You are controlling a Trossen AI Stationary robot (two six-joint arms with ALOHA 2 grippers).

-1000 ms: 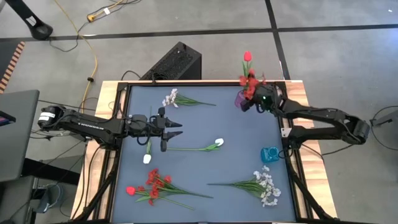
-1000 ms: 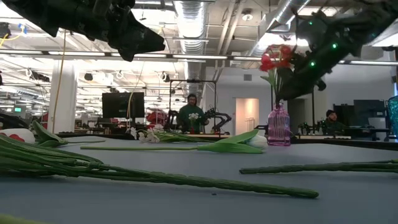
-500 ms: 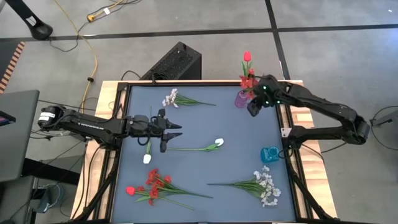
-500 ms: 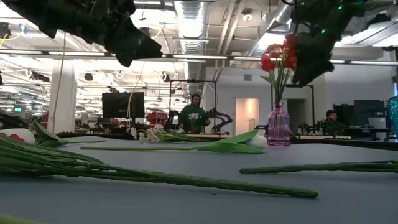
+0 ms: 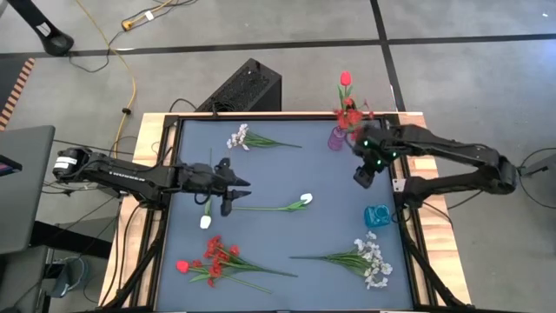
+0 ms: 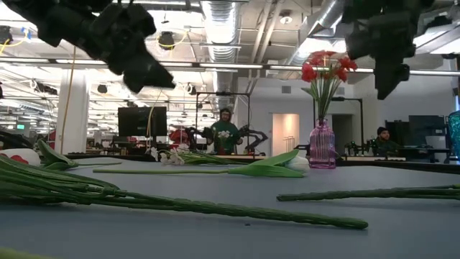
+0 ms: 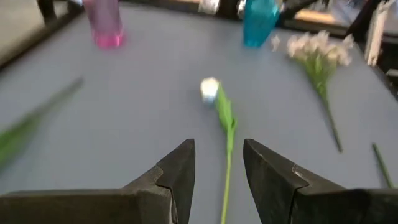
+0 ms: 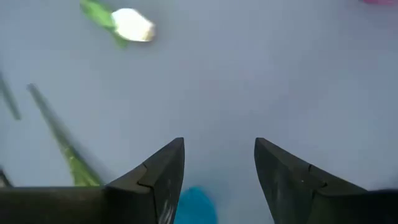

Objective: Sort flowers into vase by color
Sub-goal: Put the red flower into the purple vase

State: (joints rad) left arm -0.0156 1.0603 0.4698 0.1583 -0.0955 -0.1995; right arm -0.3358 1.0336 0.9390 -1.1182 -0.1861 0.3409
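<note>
White tulip (image 5: 306, 200) lying mid-desk — light, floppy, best pinched low on its thin stem. Left gripper (image 5: 244, 183) hovering just left of it, fingers apart and empty; right gripper (image 5: 361, 176) likewise released, near pink vase (image 5: 336, 139).

A: How is the light from above?
B: Even and soft. The desk (image 5: 278, 165) is evenly lit with no glare, and the arms cast only faint shadows.
A: And at desk height?
B: Bright ceiling strips (image 6: 215, 68) in the hall burn nearly white, so both arms read as dark silhouettes. The nearest green stems (image 6: 180, 205) are soft, out of focus.
A: The wrist cameras?
B: Both are blurred. The white tulip (image 7: 210, 89) smears in the left one, and the same pale bloom (image 8: 132, 25) smears in the right one; only the dark fingers (image 8: 161, 180) look crisp.
</note>
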